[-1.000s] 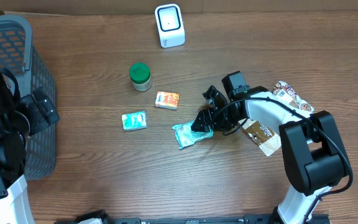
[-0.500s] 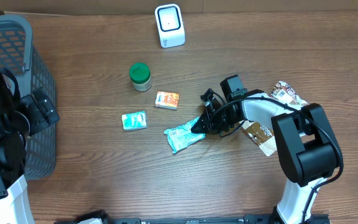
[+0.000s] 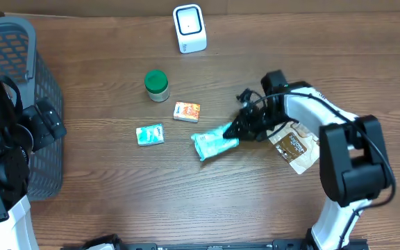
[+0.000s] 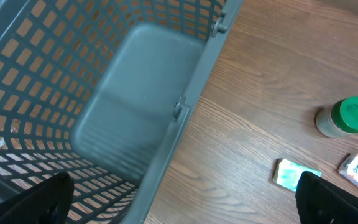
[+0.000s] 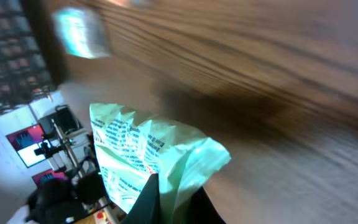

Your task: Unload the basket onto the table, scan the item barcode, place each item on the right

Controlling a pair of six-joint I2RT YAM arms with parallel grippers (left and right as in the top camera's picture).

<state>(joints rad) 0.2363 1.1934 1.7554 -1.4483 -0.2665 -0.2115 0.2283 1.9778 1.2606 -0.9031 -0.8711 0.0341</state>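
A crinkled teal packet lies near the middle of the worktop, pinched at its right end by my right end effector, which is clamped shut on it. In the blurred right wrist view the packet fills the lower middle, its printed side towards the camera. It looks to hang free there, though from above I cannot tell whether it is clear of the wood. I see no barcode on it in either view. I judge the pick-up to be done and the carry to the scanner to be the step in hand. The white scanner stands well apart at the far edge, so the next move calls for lifting the packet, taking it up and slightly left, and turning it until its barcode faces the scanner window. The right arm rises from its base at the near right, arches over a brown pouch and bends left, wrist angled down onto the packet. Just left are an orange packet, a small teal packet and a green-lidded jar. At far left my left end effector hangs wide open and holding nothing beside the grey basket.
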